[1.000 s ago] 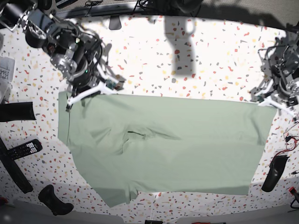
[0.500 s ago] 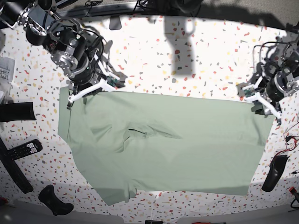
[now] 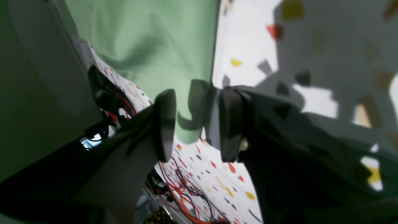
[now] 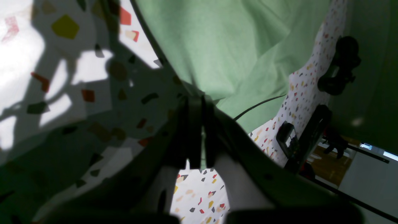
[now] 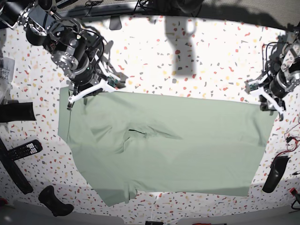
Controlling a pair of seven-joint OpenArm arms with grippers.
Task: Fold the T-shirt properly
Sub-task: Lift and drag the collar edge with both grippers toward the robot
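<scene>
Bright overhead glare, hard shadows, blurred wrist views

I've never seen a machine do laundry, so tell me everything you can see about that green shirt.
The T-shirt is pale sage-green plain cloth, spread mostly flat on the speckled table, with a puckered ridge of wrinkles left of centre and a jagged lower-left edge. The right gripper pinches its upper-left corner with fingers closed. The left gripper stands open just above the opposite corner, not holding it.

Base camera looked straight down over the whole T-shirt point(image 5: 164, 140). Both wrist cameras sat close, viewing its opposite top corners on the speckled counter point(image 5: 187, 56).
</scene>
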